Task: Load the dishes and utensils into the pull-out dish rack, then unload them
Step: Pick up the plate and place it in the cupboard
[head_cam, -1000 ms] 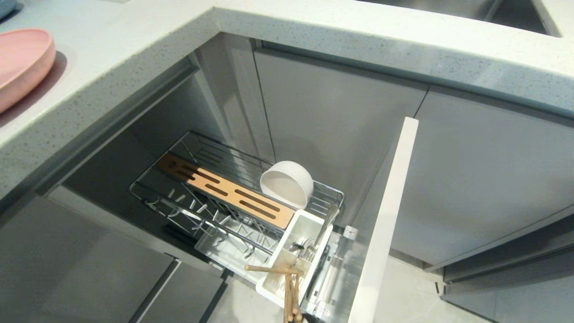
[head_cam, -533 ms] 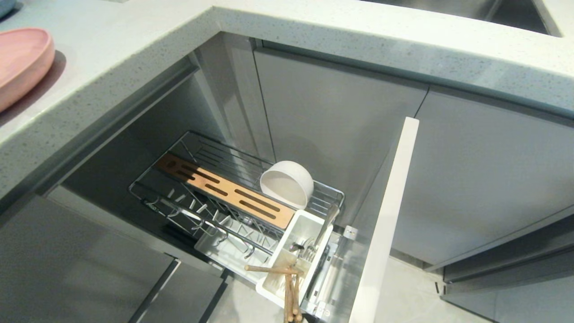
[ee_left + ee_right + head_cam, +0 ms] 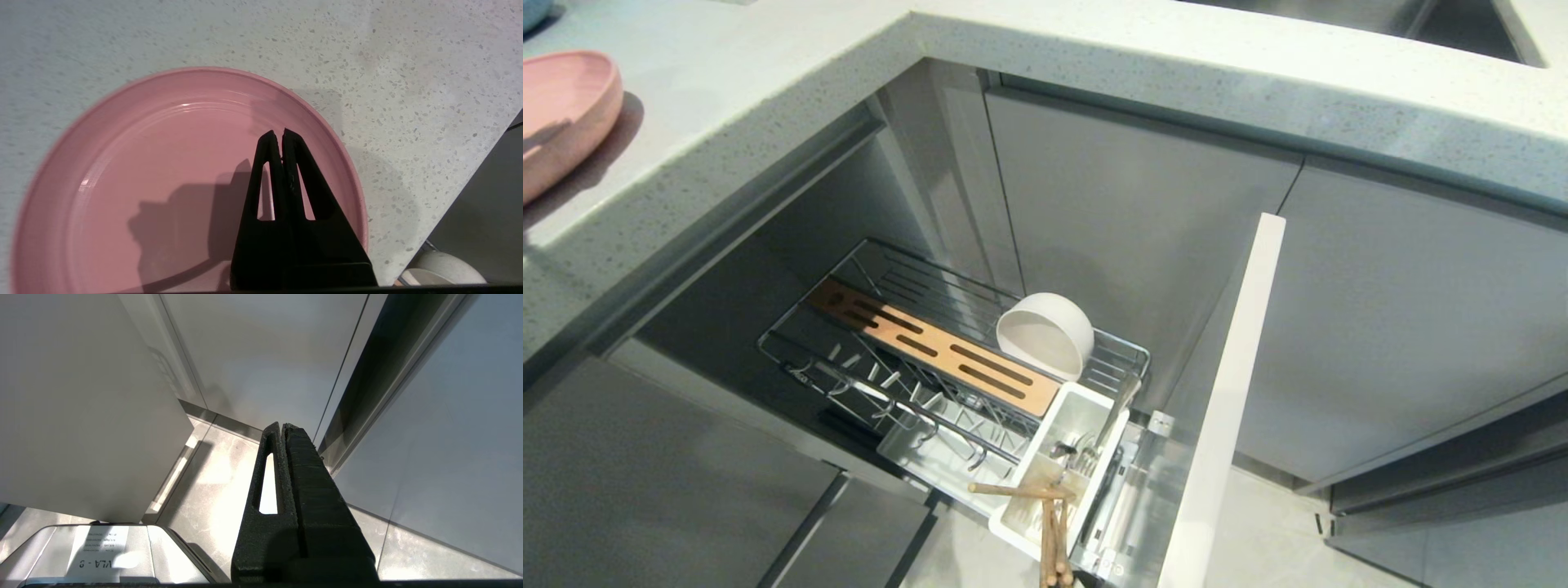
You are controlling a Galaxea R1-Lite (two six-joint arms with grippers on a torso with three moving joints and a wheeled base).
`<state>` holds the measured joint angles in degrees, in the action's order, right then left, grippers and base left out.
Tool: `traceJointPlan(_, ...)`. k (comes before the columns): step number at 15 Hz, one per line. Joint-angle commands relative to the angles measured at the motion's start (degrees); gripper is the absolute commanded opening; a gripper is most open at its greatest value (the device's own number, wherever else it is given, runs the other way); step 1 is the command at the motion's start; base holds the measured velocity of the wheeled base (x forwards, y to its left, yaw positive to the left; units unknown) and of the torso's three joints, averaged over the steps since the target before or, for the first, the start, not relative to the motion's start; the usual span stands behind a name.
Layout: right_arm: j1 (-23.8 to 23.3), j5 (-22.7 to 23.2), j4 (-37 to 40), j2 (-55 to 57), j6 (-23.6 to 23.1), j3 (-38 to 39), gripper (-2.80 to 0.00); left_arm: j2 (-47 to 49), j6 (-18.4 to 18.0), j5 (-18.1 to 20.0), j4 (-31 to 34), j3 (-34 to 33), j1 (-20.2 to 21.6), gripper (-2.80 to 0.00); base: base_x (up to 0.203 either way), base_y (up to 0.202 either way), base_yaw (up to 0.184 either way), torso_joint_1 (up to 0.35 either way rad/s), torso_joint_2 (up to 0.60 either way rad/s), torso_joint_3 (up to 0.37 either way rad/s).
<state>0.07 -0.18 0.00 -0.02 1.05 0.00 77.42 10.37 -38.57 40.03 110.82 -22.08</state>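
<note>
Left gripper is pinched together, empty, over the pink plate on the counter at far left. Cream bowl sits in the pulled-out rack; right gripper closed too, parked low.

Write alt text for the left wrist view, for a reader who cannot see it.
The left hand, black fingers shut and holding nothing, hovers over a large shallow pink plate that sits on a pale speckled countertop. The hand's shadow falls across the plate's inside.
</note>
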Motion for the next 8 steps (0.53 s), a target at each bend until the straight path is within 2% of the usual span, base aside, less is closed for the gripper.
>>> traceJointPlan(1,0.0,0.0,0.0,0.0,0.0,0.1,-2.80,1.9,1.8,-0.4,0.4,0.0,-2.8,-2.80,0.000,0.000,0.000,0.000,0.00,0.000)
traceJointPlan(3,0.0,0.0,0.0,0.0,0.0,0.1,-2.80,3.2,3.6,-3.2,0.6,-0.1,-4.5,-2.80,0.000,0.000,0.000,0.000,0.00,0.000)
traceJointPlan(5,0.0,0.0,0.0,0.0,0.0,0.1,-2.80,4.0,4.4,-3.8,0.8,-0.1,-4.6,-2.80,0.000,0.000,0.000,0.000,0.00,0.000)
traceJointPlan(6,0.0,0.0,0.0,0.0,0.0,0.1,-2.80,4.0,4.4,-4.4,0.8,-0.1,-4.6,0.00,0.000,0.000,0.000,0.000,0.00,0.000)
traceJointPlan(8,0.0,0.0,0.0,0.0,0.0,0.1,-2.80,4.0,4.4,-5.9,0.8,-0.1,-4.6,0.00,0.000,0.000,0.000,0.000,0.00,0.000)
